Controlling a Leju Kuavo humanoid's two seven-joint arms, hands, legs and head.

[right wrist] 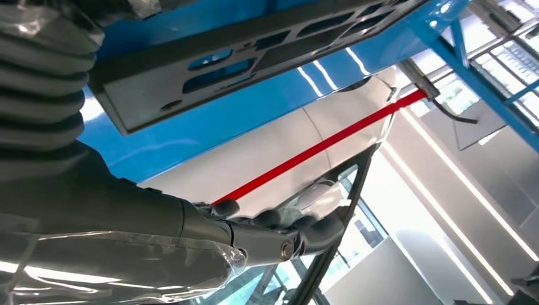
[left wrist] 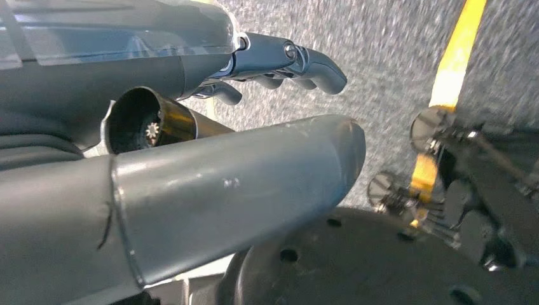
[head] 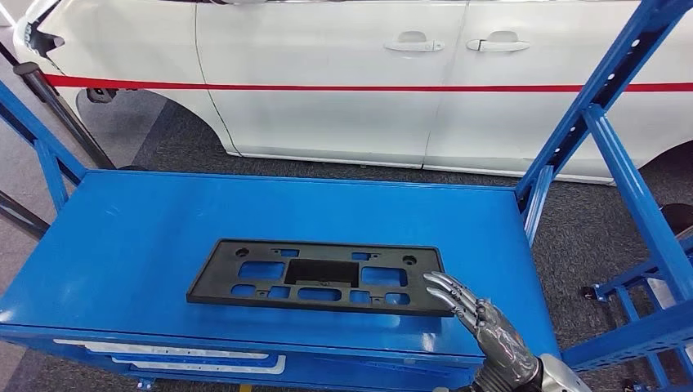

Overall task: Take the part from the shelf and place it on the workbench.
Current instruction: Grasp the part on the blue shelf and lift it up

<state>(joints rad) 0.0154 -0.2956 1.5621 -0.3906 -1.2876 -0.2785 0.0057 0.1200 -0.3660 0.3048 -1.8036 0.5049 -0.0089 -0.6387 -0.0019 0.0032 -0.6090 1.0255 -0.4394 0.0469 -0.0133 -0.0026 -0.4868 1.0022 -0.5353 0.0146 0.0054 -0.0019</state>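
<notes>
- The black licence plate bracket (head: 317, 278) is lying flat on the blue shelf top (head: 147, 220), long side running left to right, near the front edge and a little right of centre.
- The right hand (head: 478, 318) is reaching in from the near right, fingers extended and apart, holding nothing, fingertips (head: 435, 282) sitting just at the bracket's right end — whether touching, I cannot tell.
- That low, flat approach is looking like a set-up for getting under or around the thin edge, since the plate offers no handle.
- The left hand (left wrist: 279, 63) is hanging down over grey carpet (left wrist: 394, 38), fingers open and extended, nothing in them.
- A white car (head: 343, 73) behind a red barrier belt is standing beyond the far edge.
- Judging by this, the pick-up is not yet done.
</notes>
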